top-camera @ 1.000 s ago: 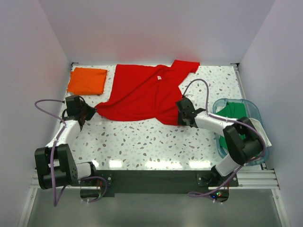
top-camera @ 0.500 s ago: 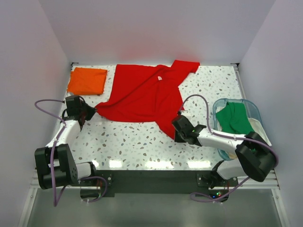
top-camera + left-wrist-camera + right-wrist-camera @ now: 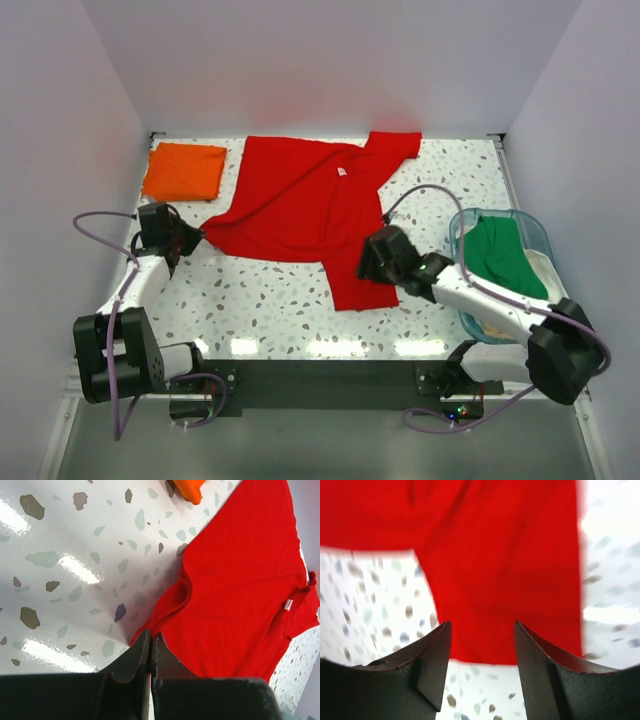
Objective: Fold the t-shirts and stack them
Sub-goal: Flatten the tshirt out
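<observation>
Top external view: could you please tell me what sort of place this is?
Probably a lab robot cell, not a home: a speckled table boxed in by plain white walls, with a red t-shirt spread out.

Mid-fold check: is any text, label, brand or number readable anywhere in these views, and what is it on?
No text can be read in any view.
White neck label on the red t-shirt: too small to read; whether it carries print cannot be told.
Orange t-shirt, green t-shirt, teal tub: no markings visible.
</observation>
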You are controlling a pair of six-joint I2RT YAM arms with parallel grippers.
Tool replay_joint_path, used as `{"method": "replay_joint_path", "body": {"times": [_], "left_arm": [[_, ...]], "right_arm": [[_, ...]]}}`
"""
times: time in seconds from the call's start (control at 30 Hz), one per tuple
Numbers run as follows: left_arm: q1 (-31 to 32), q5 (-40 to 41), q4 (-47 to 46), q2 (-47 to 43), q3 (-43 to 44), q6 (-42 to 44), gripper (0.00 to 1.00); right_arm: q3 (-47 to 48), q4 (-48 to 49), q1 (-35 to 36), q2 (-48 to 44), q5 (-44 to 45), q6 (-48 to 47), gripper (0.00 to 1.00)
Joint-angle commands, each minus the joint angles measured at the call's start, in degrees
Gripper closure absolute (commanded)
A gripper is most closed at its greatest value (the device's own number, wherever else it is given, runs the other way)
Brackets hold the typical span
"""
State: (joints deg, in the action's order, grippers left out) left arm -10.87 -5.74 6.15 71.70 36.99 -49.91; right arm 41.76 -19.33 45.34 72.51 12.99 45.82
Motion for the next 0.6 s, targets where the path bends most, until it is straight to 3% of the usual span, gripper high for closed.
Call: {"method": "replay_joint_path", "body": {"times": [0.0, 0.07, 0.27, 0.57], "left_arm": [[-0.5, 0.6, 0.7, -1.8, -0.4, 0.7, 1.00], [-0.4, 0.3, 0.5, -1.7, -0.7, 0.6, 1.00], [-0.4, 0.2, 0.5, -1.6, -0.9, 0.7, 1.00], [-0.5, 0.4, 1.1, -1.5, 0.0, 1.0, 1.00]], "right_arm": [[6.2, -2.5, -12.1, -3.4, 4.0, -6.6, 0.43], [9.2, -2.6, -18.1, 0.7, 2.6, -10.2, 0.43], [16.3, 4.6, -25.5, 14.4, -6.1, -14.5, 0.50], [23.1, 5.6, -27.1, 26.7, -7.9, -14.5, 0.53]]}}
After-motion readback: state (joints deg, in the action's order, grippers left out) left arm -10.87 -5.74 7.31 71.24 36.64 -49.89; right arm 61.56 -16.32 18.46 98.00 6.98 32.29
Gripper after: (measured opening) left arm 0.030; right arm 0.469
